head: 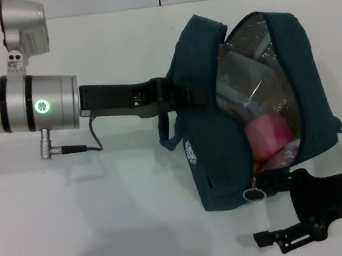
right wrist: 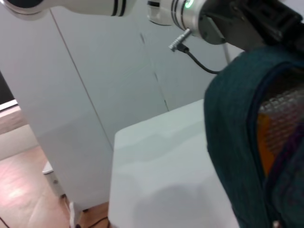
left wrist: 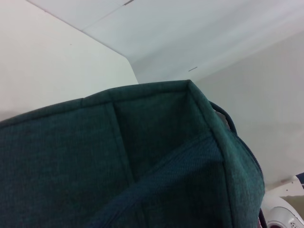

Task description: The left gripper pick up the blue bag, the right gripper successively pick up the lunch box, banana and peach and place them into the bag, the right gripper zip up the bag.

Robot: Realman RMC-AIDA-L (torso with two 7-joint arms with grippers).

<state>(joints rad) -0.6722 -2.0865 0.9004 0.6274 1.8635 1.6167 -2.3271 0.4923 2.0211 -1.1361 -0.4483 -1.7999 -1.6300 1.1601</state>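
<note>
The blue bag [head: 208,161] is held on the white table with its zip open, showing a silver lining. My left gripper [head: 180,96] reaches in from the left and is shut on the bag's side. Inside lie the lunch box [head: 245,77], the pink peach [head: 266,133] and an orange sliver of the banana [head: 257,165]. My right gripper [head: 259,210] is at the bag's near lower corner, jaws apart. Its upper finger [head: 276,182] lies by the round zip pull [head: 252,194]. The bag fills the lower half of the left wrist view [left wrist: 142,166] and also shows in the right wrist view [right wrist: 237,118].
The white table [head: 107,220] runs left and toward me. Its edge, with floor below, shows in the right wrist view [right wrist: 142,156]. The left arm's silver wrist with the green light [head: 43,106] and its cable [head: 93,142] hang over the table's left half.
</note>
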